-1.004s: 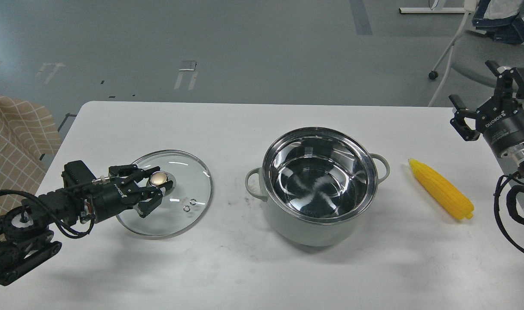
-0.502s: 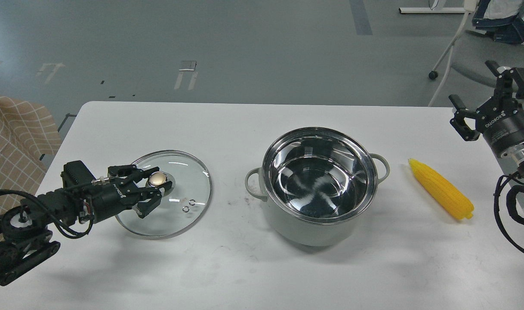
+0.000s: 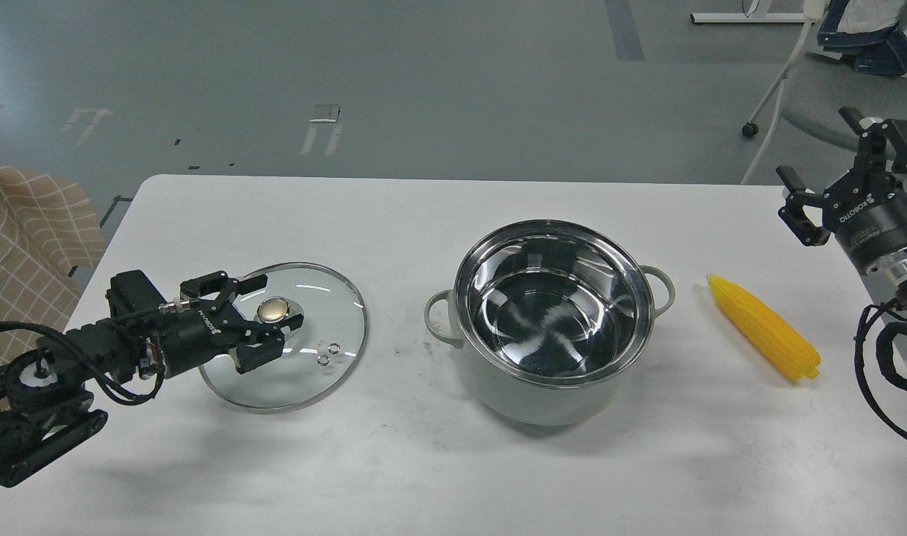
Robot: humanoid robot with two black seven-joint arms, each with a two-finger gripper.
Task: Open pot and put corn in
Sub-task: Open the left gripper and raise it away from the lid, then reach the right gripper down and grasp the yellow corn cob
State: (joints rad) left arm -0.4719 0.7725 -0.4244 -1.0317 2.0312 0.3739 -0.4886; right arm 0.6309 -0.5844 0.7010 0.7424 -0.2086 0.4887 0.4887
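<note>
The pale grey-green pot (image 3: 529,396) stands open at the table's middle, and its steel interior is empty. The yellow corn (image 3: 765,327) lies on the table to the right of the pot, tapered end pointing away from me. The glass lid (image 3: 313,365) with a brass knob (image 3: 275,307) lies flat on the table to the left of the pot. My left gripper (image 3: 256,314) is open just left of the knob, over the lid, with its fingertips either side of the knob and not touching it. My right gripper (image 3: 818,146) is open and empty, raised beyond the corn at the table's right edge.
The white table (image 3: 424,469) has a checked cloth (image 3: 21,246) beyond its left edge. A chair on wheels (image 3: 811,89) stands on the floor behind the table's right corner. Black cables (image 3: 878,357) hang by my right arm.
My left gripper has opened wider and risen a little, off the lid's knob. The lid, pot, corn and right arm have not moved.
</note>
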